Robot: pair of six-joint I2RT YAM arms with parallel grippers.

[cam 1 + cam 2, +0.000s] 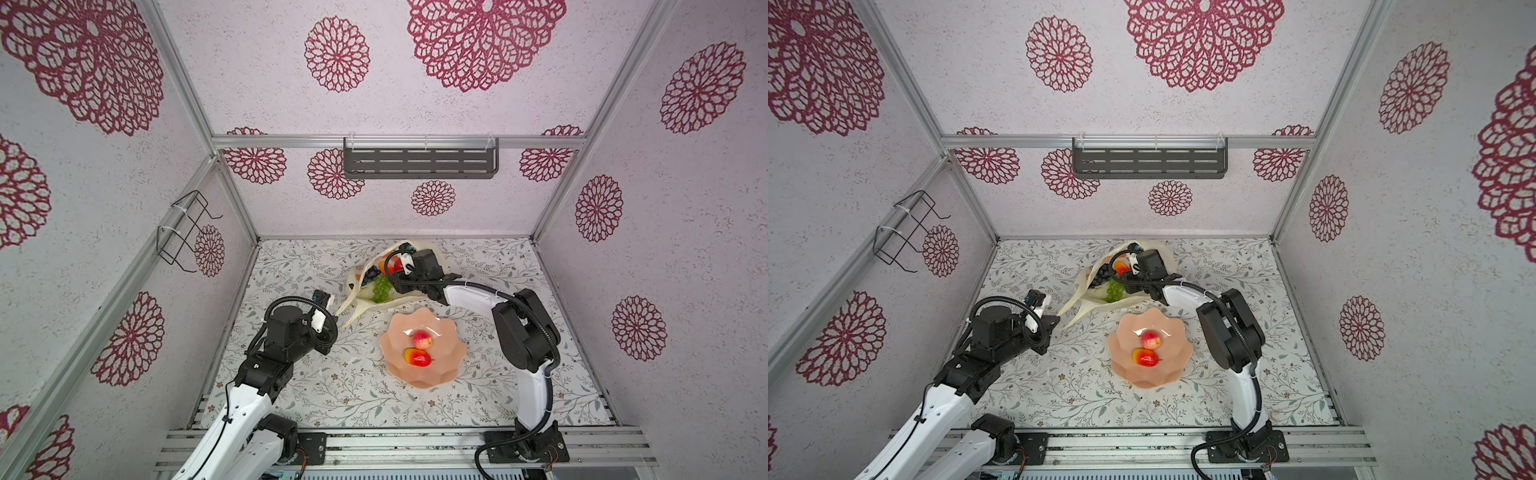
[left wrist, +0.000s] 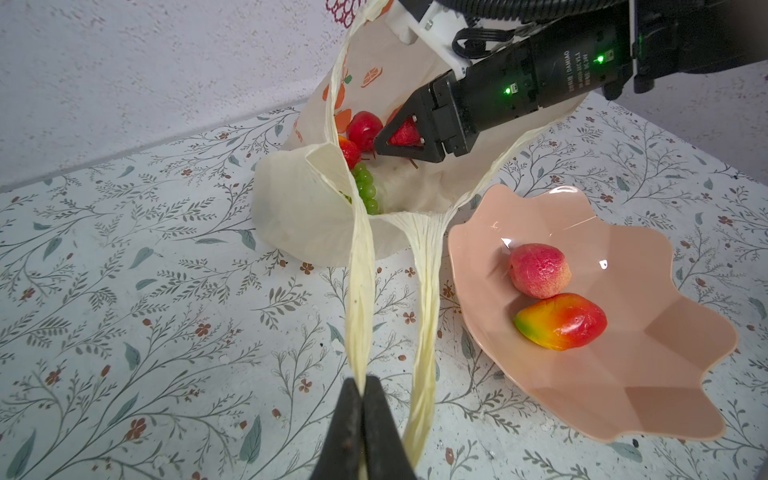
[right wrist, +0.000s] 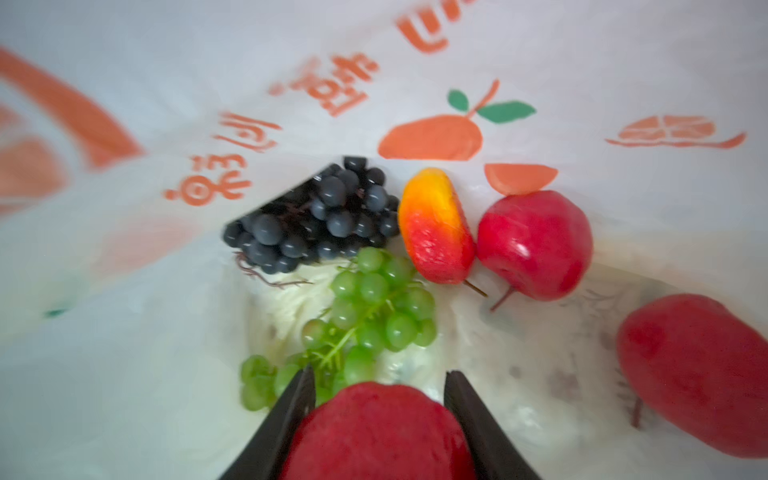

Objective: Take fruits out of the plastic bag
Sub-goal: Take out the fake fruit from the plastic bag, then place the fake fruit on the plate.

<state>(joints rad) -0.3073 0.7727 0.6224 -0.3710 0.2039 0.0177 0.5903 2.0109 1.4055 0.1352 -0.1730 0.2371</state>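
Counting in a top view two fruits (image 1: 422, 340) out in the bowl (image 1: 453, 357), plastic bag (image 1: 355, 284) just behind it on the bench (image 1: 311, 374); left wrist view: left hand (image 2: 365, 386) pressed together on one bag handle (image 2: 359, 291); right wrist view: right hand (image 3: 380, 371) pinching one red fruit (image 3: 378, 432) inside, five remaining: two grape bunches (image 3: 316, 220), one mango (image 3: 436, 228), two red ones (image 3: 536, 245)

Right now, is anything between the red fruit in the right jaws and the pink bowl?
Yes: the plastic bag's rim and handle strap run between the red fruit and the bowl. Lifting it out through the open mouth looks clear.
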